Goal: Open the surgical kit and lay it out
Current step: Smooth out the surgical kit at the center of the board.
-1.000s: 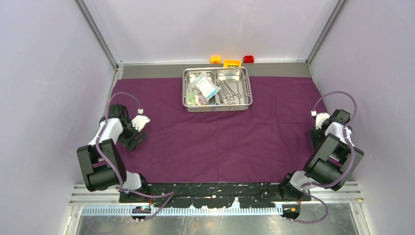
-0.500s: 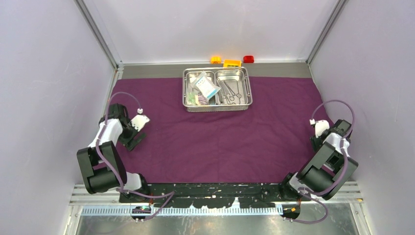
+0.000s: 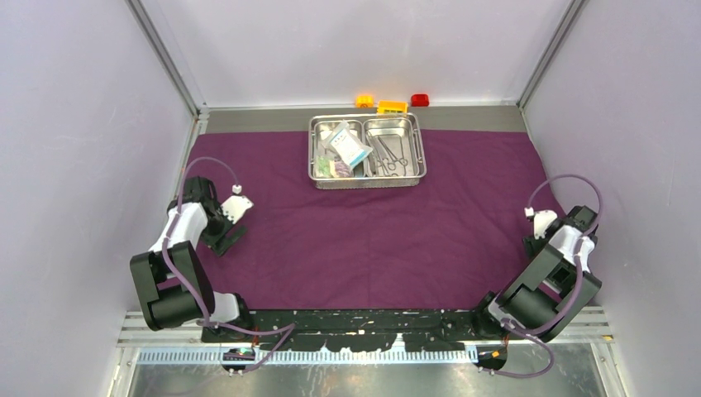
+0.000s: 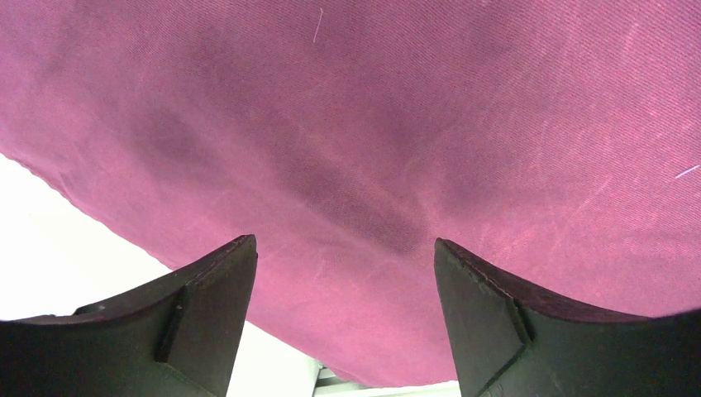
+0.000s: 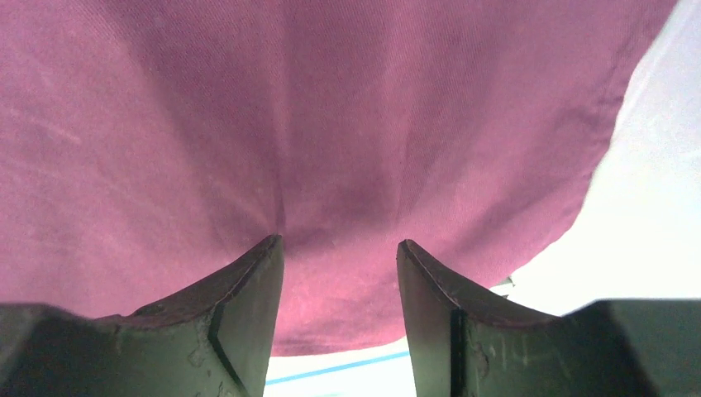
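Note:
The dark-purple cloth (image 3: pixel 372 223) lies spread flat over the table. On its far middle stands the steel tray (image 3: pixel 368 183), with clear packets (image 3: pixel 347 147) in its left compartment and steel scissors and clamps (image 3: pixel 393 155) in its right one. My left gripper (image 3: pixel 226 241) hangs low over the cloth's left side, near its edge. In the left wrist view it (image 4: pixel 343 241) is open, with only cloth (image 4: pixel 372 124) beneath. My right gripper (image 3: pixel 533 245) sits at the cloth's right edge. In the right wrist view it (image 5: pixel 340 241) is open just above cloth (image 5: pixel 289 107), holding nothing.
Yellow (image 3: pixel 364 100), orange (image 3: pixel 392 106) and red (image 3: pixel 420 99) toy bricks line the back wall behind the tray. Lilac side walls stand close to both arms. A bare grey strip (image 3: pixel 248 120) runs behind the cloth.
The right arm has drawn back toward the near edge along the cloth's right side. The left gripper has stayed still. Tray and cloth have not moved.

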